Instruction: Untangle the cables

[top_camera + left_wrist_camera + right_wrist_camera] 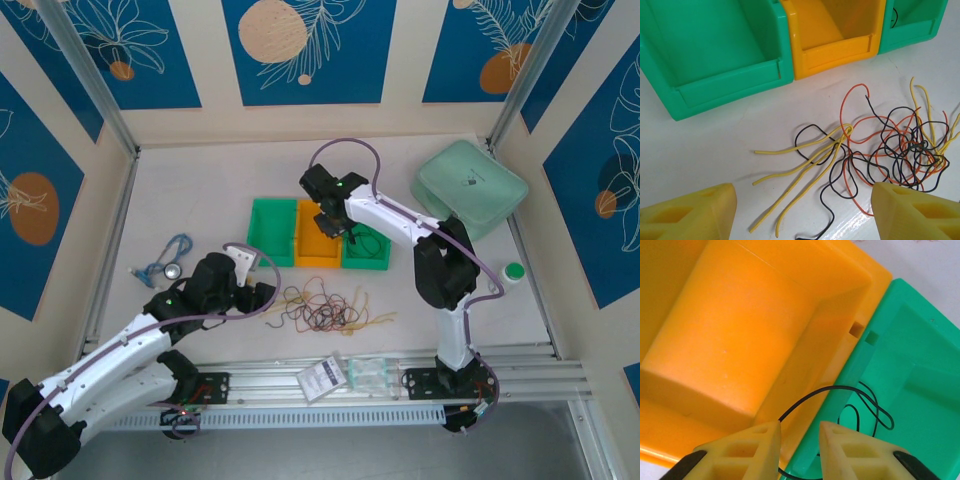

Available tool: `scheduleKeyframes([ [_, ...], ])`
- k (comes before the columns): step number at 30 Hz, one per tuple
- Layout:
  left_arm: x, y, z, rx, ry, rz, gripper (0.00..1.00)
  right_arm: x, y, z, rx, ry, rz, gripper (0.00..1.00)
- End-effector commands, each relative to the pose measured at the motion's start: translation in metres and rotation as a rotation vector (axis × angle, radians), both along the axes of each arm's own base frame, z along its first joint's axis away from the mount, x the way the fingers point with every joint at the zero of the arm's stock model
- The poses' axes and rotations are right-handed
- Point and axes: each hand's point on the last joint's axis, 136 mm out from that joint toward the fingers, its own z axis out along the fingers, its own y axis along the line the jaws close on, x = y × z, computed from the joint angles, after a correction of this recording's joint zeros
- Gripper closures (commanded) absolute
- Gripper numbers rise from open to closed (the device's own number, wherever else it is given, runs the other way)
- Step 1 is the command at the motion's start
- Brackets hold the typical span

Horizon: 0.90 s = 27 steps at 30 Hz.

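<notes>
From my seat the cables [905, 150] look plastic-sheathed, smooth and slightly shiny. The bins read as moulded plastic. The green bin [730, 85] at ten o'clock of the tangle is semi-gloss, the orange bin [715, 340] is smooth with a soft sheen, and the second green bin [920, 390] is much the same. The white table [715, 150] is smooth, turning glossy at six o'clock in my left wrist view. The left gripper fingers [690, 210] and right gripper fingers [740, 450] are matt yellow plastic, faintly grainy. The rail [530, 372] at six o'clock of the top view is dull silver metal.
</notes>
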Motion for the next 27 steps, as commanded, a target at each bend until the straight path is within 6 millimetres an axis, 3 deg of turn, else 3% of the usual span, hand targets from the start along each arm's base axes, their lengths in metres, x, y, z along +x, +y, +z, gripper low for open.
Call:
scheduleKeyframes([
  [1,0.0,0.003,0.0,-0.008,0.008,0.014,0.29,0.0,0.004,0.009,0.015,-0.013,-0.002,0.71],
  [7,-0.001,0.005,0.001,-0.005,0.005,0.017,0.29,0.001,0.005,0.013,0.006,-0.043,-0.004,0.72],
  [16,0.0,0.005,0.001,-0.008,0.004,0.019,0.29,-0.001,0.001,0.04,0.012,-0.116,-0.005,0.71],
  [27,-0.002,0.006,0.001,-0.01,0.008,0.021,0.28,-0.009,0.007,0.015,-0.016,-0.011,-0.011,0.71],
])
